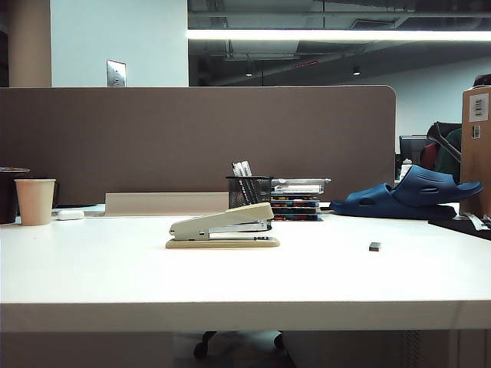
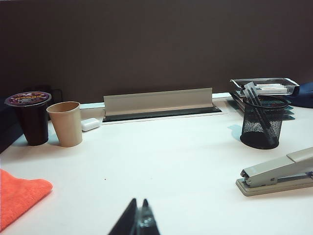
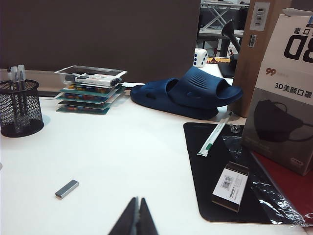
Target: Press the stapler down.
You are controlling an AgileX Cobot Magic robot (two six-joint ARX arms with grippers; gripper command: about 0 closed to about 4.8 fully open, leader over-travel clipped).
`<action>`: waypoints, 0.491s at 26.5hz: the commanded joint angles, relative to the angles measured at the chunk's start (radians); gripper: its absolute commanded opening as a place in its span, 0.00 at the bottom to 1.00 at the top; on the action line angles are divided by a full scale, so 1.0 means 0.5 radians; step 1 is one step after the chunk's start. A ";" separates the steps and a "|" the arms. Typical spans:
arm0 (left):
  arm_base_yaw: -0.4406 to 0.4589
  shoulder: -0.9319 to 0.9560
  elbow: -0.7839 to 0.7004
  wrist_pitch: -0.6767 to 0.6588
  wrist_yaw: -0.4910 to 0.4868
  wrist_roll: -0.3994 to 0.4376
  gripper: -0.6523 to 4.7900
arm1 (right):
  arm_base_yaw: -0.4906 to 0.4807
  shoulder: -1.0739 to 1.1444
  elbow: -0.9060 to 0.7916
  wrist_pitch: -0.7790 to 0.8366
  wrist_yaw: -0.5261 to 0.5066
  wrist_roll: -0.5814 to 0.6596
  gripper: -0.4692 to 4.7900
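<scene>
While the stapler (image 1: 222,227) sits untouched mid-table, arm raised, the left gripper (image 2: 138,218) and right gripper (image 3: 136,216), both pressed together, wait at the near edge; pressing remains undone.

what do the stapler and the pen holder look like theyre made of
Stapler: beige body with a matte painted or plastic look, shiny silver metal magazine. Pen holder: black wire mesh, see-through weave. Left claw and right claw sit shut, away from both.
</scene>
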 commanded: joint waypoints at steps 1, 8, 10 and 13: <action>0.003 0.000 0.002 0.016 0.007 -0.006 0.11 | 0.002 0.001 -0.011 0.034 -0.002 0.008 0.07; 0.003 0.000 0.002 0.016 0.007 -0.006 0.11 | 0.002 0.001 -0.011 0.035 -0.002 0.008 0.07; 0.003 0.000 0.002 0.016 0.007 -0.006 0.11 | 0.002 0.001 -0.011 0.037 -0.002 0.008 0.07; 0.002 0.000 0.004 0.018 0.092 -0.007 0.11 | 0.002 0.001 -0.011 0.042 -0.002 0.008 0.07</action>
